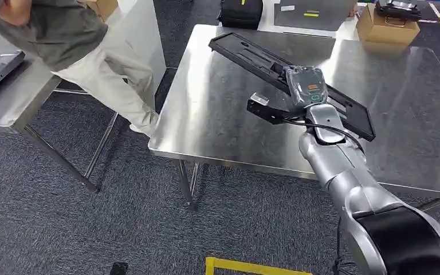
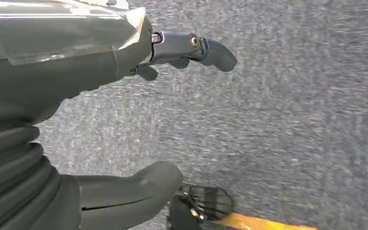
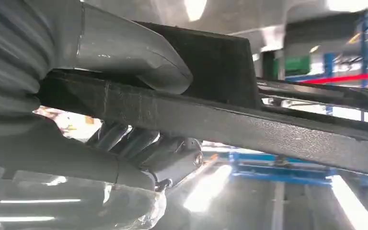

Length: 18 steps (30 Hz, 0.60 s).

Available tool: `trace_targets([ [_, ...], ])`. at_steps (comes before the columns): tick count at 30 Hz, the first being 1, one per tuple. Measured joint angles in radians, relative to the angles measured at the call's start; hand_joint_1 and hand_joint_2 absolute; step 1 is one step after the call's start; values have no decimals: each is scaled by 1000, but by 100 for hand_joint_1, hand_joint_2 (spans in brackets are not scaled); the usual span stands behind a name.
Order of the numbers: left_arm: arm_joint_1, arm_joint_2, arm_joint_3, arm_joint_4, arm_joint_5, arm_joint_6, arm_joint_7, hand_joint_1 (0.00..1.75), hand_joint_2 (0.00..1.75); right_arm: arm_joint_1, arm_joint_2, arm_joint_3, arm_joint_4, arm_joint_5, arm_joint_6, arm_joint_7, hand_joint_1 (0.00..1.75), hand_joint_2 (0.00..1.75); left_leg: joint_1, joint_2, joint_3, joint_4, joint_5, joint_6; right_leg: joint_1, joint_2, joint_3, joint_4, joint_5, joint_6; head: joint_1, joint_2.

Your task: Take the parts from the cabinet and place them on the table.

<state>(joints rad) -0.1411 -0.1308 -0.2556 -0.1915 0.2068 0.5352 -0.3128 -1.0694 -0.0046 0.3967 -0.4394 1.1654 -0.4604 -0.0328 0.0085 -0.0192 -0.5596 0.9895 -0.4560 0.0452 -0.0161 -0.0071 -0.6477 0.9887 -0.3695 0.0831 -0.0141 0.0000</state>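
Observation:
A long black flat part (image 1: 246, 50) stretches slantwise over the steel table (image 1: 217, 109), from the far left to the near right. My right hand (image 1: 305, 86) grips it near its middle, just above the tabletop. In the right wrist view the thick grey thumb (image 3: 129, 52) presses on one face of the black part (image 3: 230, 124) and the dark fingers (image 3: 139, 148) curl under the other face. My left hand (image 2: 124, 120) hangs over grey carpet, thumb and fingers apart, holding nothing.
A person (image 1: 86, 46) in a grey top and light trousers stands at the table's left side. A second steel table (image 1: 11, 97) stands to the left. A cardboard box (image 1: 387, 26) and a black case (image 1: 240, 11) lie beyond the table. Yellow floor tape (image 1: 252, 266) runs near my feet.

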Motion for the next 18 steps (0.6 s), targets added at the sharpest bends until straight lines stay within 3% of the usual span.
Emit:
trace_targets([
  [1,0,1,0,0,0,0,-1,0,175,-9,-4,-5,12,-3,4,6,175,175,-9,0,0,6,-10,-8,9,-1,18,-8,-8,-17,-1,0],
  [2,-1,1,1,0,0,0,-4,0,175,-15,-11,-10,19,-4,10,11,175,175,-8,1,2,6,-12,-11,7,3,17,-12,-10,-30,-3,0],
  [4,1,0,2,0,1,0,-7,0,175,-18,-26,-18,31,-3,17,18,175,175,-5,1,4,2,-18,-20,14,3,17,-7,-20,-47,-3,0],
  [6,2,2,2,0,2,0,-8,0,175,-26,-37,-24,37,-3,17,22,175,175,-2,5,2,15,-38,-30,-1,7,31,-13,-26,-59,-4,0],
  [7,2,2,2,0,1,0,-9,0,175,-31,-40,-26,40,-3,16,26,175,175,-2,9,-18,66,-58,-38,-3,7,39,-13,-34,-70,-11,0],
  [9,1,2,3,0,0,0,-9,0,175,-35,-45,-29,49,-3,17,38,175,175,4,15,-117,240,-120,-49,-2,12,50,-12,-42,-80,-14,0],
  [10,1,2,3,0,0,-2,-9,0,175,-34,-50,-33,54,-3,17,42,175,175,4,16,-166,309,-135,-51,-1,13,55,-12,-48,-82,-14,0],
  [11,2,2,3,0,0,-3,-8,0,175,-31,-56,-36,59,-3,17,45,175,175,4,16,-198,338,-125,-52,0,14,62,-12,-54,-81,-15,0],
  [12,3,2,4,0,0,-3,-8,0,175,-29,-62,-40,64,-4,17,47,175,175,4,16,-206,316,-87,-49,1,15,72,-12,-61,-80,-14,0],
  [13,3,2,4,0,0,-6,-8,0,175,-29,-69,-43,68,-6,17,49,175,175,3,16,-188,248,-27,-43,2,16,83,-12,-69,-79,-14,0],
  [15,3,3,7,0,0,-6,-10,0,175,-30,-75,-50,73,-8,17,50,175,175,-2,15,-114,49,98,-22,6,18,107,-14,-86,-76,-14,0],
  [16,2,8,9,0,1,-6,-10,0,175,-33,-79,-52,78,-9,18,51,175,175,-6,17,-100,35,78,-11,7,19,111,-18,-89,-72,-7,0],
  [17,2,7,9,0,1,-5,-12,0,175,-38,-81,-54,82,-9,19,51,175,175,-13,17,-86,21,77,-5,11,21,108,-17,-91,-68,-7,0],
  [18,0,7,9,0,2,-5,-12,0,175,-36,-85,-57,84,-9,19,53,175,175,-15,17,-81,10,63,2,8,21,105,-17,-93,-63,-15,0],
])
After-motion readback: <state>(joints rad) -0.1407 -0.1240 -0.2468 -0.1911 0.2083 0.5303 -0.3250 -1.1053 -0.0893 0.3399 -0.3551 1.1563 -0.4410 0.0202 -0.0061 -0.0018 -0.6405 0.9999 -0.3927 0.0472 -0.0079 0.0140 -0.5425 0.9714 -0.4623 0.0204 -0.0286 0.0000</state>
